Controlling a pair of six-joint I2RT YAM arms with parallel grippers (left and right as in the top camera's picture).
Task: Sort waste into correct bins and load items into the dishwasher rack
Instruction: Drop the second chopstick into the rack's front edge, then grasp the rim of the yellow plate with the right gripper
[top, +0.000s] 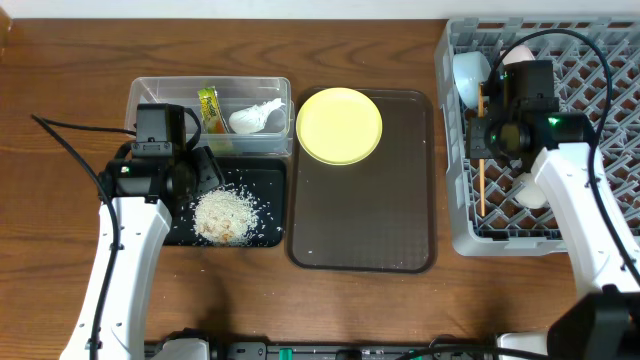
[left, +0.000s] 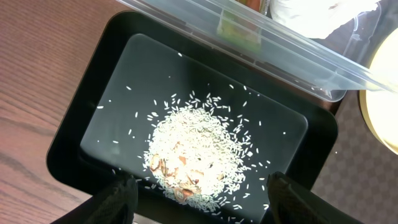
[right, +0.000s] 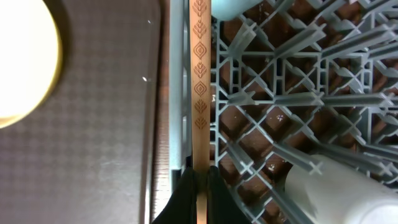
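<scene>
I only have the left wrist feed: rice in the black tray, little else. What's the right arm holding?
Observer: The right gripper is shut on a chopstick that lies along the left wall of the rack.
Operator: Anything loaded in there yet?
Observer: A light blue bowl sits in its far-left corner.
Operator: And the plate?
Observer: The yellow plate is on the brown tray, outside the rack.
</scene>
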